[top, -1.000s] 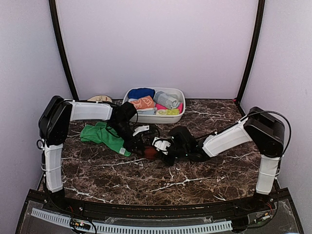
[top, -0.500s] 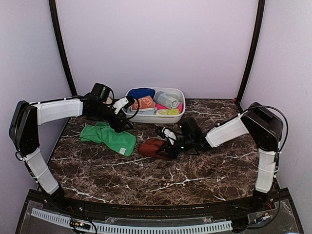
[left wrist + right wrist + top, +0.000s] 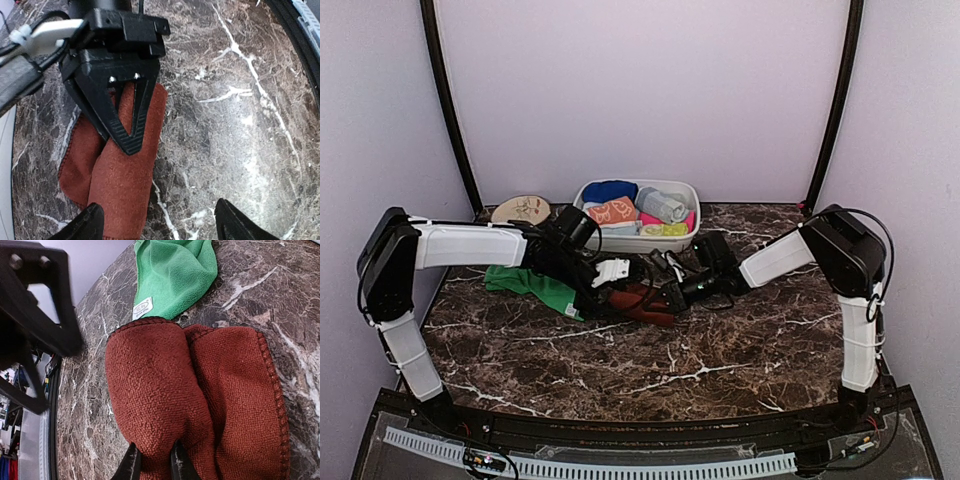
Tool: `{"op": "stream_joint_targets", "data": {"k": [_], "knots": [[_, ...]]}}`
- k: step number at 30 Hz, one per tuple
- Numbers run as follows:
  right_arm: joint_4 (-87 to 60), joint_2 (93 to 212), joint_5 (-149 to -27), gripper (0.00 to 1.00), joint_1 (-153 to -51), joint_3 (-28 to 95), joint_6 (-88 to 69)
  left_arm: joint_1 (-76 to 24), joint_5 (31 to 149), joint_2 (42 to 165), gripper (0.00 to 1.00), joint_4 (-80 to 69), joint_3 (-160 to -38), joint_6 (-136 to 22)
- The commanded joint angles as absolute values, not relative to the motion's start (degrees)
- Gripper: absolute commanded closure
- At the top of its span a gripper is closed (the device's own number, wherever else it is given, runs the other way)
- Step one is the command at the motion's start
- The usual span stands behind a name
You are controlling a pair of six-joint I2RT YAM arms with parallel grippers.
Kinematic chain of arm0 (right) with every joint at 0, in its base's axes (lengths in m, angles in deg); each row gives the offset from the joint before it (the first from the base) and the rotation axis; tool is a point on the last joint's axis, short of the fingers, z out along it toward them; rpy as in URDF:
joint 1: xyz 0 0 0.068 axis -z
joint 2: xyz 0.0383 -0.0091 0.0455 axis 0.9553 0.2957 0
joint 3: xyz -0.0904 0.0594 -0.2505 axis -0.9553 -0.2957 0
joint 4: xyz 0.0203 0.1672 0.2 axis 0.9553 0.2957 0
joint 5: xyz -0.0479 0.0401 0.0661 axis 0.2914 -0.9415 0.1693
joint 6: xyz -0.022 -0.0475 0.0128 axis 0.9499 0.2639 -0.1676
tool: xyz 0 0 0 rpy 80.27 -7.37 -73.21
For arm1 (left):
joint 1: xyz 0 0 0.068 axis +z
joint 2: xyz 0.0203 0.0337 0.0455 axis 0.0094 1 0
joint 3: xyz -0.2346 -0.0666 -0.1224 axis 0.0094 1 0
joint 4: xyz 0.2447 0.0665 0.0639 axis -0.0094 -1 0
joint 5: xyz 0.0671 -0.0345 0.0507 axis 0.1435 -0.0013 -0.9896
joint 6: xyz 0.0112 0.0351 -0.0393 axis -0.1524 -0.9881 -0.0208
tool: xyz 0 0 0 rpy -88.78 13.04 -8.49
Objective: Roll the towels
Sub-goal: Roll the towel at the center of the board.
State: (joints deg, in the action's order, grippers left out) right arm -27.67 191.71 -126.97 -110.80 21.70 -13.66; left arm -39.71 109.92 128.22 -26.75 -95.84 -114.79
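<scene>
The right gripper (image 3: 154, 462) has its fingers pinched almost together on a fold of the rust-brown towel (image 3: 165, 390), which lies bunched on the marble table (image 3: 720, 360) just beside the green towel (image 3: 175, 270). The left gripper (image 3: 160, 225) hangs over the rust-brown towel, fingers spread wide, holding nothing. The white basin (image 3: 692, 235) at the back holds rolled towels (image 3: 620, 212).

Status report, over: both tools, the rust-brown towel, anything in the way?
Left tool open above rust-brown towel. Right tool shut on its folded edge. Green towel close beside it.
</scene>
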Motion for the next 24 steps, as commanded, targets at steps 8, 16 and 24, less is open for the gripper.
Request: {"op": "stream_joint_targets", "data": {"k": [8,16,24], "knots": [[-9.66,197.48,-121.92,0.97,-109.94,18.8,-15.13,-40.95,103.56,139.44,0.32,-29.5,-104.89,-120.19],[-11.94,195.64,-123.08,0.91,-109.77,18.64,-15.17,-40.95,104.39,144.43,0.57,-34.16,-108.38,-120.22],[-26.12,180.06,-112.02,0.68,-109.75,8.4,-12.29,-39.5,112.8,150.7,0.99,-48.89,-116.71,-119.51]]}}
